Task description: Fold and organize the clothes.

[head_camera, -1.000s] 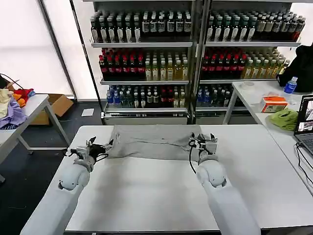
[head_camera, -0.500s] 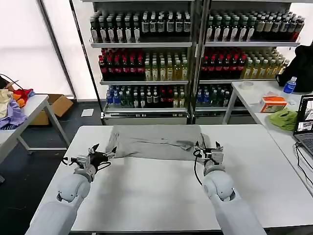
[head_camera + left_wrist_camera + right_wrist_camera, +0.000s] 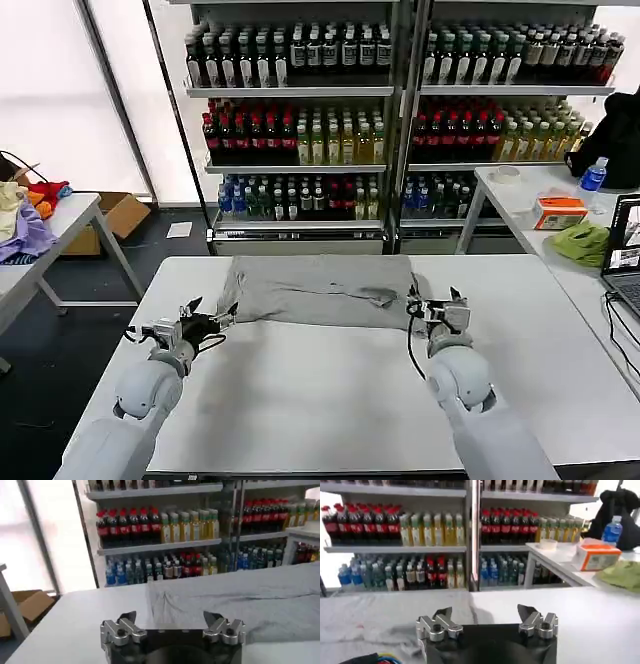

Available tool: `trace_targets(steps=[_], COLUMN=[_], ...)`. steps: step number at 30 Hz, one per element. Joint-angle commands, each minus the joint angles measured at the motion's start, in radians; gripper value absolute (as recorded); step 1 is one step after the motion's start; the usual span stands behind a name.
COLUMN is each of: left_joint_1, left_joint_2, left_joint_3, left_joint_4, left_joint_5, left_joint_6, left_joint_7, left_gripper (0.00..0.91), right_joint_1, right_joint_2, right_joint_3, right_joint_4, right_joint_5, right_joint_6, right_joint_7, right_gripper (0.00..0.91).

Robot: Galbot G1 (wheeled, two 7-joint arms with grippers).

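Light grey cotton shirt point(image 3: 318, 290) lies folded flat at far middle of white table point(image 3: 300, 390). My left gripper point(image 3: 208, 321) — fingers spread — beside its left edge; my right gripper point(image 3: 437, 305) — fingers apart — beside right edge.

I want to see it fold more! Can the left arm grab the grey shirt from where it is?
Probably yes. The left gripper sits with open fingers on the white table, right beside the near left edge of the grey shirt, and nothing lies between them.
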Motion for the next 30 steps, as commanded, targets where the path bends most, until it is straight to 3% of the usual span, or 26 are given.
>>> trace_targets(steps=[1, 22, 28, 29, 30], left_joint_1=[0.005, -0.058, -0.077, -0.08, -0.082], left_joint_2=[-0.009, -0.019, -0.022, -0.023, -0.024], left_joint_3=[0.005, 0.04, 0.051, 0.051, 0.051], left_joint_4=[0.013, 0.103, 0.136, 0.14, 0.146], left_joint_5=[0.002, 0.006, 0.006, 0.006, 0.006], left_joint_6=[0.002, 0.015, 0.018, 0.018, 0.017], left_joint_7=[-0.002, -0.018, -0.016, -0.016, -0.015], left_gripper=[0.907, 0.907, 0.816, 0.736, 0.584], right_joint_1=[-0.104, -0.039, 0.009, 0.015, 0.021], right_joint_2=[-0.022, 0.0, 0.022, 0.025, 0.028], right_joint_3=[0.021, -0.016, -0.024, -0.024, -0.025], right_joint_4=[0.046, -0.04, -0.095, -0.103, -0.111], right_joint_5=[0.011, -0.003, -0.004, -0.005, -0.008], right_joint_6=[-0.012, -0.013, -0.013, -0.013, -0.013], right_joint_7=[0.001, -0.018, -0.02, -0.02, -0.02], right_gripper=[0.907, 0.907, 0.907, 0.907, 0.887])
